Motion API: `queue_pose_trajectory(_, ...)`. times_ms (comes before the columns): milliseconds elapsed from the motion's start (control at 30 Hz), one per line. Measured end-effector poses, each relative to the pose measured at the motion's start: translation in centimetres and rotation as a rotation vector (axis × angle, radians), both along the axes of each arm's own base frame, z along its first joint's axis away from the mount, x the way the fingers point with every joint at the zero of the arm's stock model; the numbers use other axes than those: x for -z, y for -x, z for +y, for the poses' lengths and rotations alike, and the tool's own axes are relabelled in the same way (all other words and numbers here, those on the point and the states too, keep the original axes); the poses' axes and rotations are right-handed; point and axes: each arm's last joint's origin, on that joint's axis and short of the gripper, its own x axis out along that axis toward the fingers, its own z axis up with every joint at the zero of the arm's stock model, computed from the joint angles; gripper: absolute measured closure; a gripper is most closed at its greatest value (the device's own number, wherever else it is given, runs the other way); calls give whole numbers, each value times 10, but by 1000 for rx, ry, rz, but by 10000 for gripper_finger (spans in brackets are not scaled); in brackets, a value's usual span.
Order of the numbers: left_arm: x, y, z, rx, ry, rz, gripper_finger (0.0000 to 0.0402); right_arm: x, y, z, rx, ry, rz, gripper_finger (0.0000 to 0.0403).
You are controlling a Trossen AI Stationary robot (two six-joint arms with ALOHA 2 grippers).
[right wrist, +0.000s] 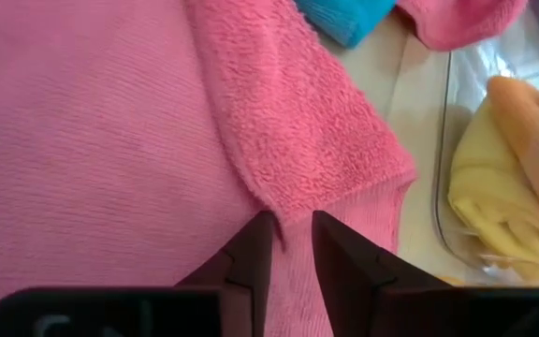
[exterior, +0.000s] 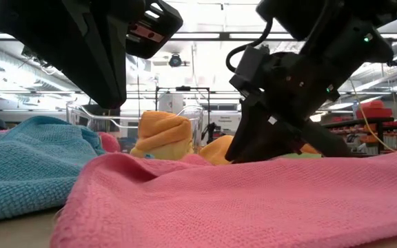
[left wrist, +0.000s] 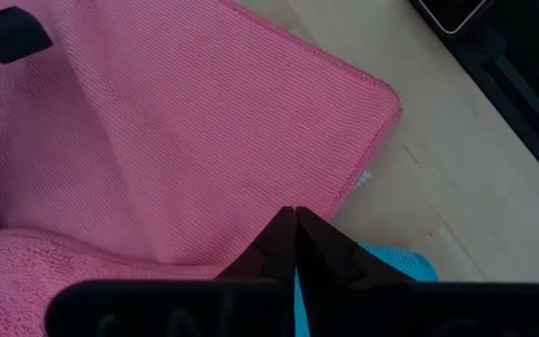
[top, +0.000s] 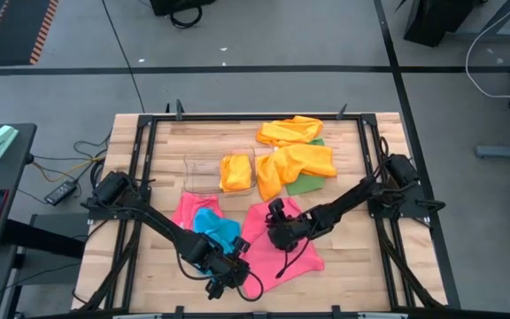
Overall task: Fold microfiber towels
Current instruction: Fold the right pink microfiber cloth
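Left gripper (left wrist: 295,245): fingers together above the towels; holding nothing.
Right gripper (right wrist: 293,245): fingers slightly apart, astride a pink fold.
Blue towel (top: 217,228): partly under the left arm.
Bin (top: 201,174): holds an orange towel (top: 236,172).

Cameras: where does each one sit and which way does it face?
High view: overhead, straight down on the wooden slatted table; both dark arms show.
Low view: tabletop height, level across the spread pink microfiber towel; arms enter from above.
Left wrist view: past the left gripper, shut, onto pink cloth.
Right wrist view: past the right gripper, at a folded pink edge.
Shared: low and right wrist views both show the clear plastic rectangular bin.
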Motion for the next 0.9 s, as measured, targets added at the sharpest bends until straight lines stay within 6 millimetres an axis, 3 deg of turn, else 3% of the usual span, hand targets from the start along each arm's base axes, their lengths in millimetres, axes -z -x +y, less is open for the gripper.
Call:
queue_pose_trajectory(333,0,0,0,-1,0,0,378,0,-3,-9,-10,-51,22,320)
queue_pose_trajectory(633,0,0,0,0,0,0,387,0,-4,-7,-34,-83,17,364)
queue_pose_trajectory(900,0,0,0,0,1,-1,379,-22,-6,-7,-18,-85,-27,365)
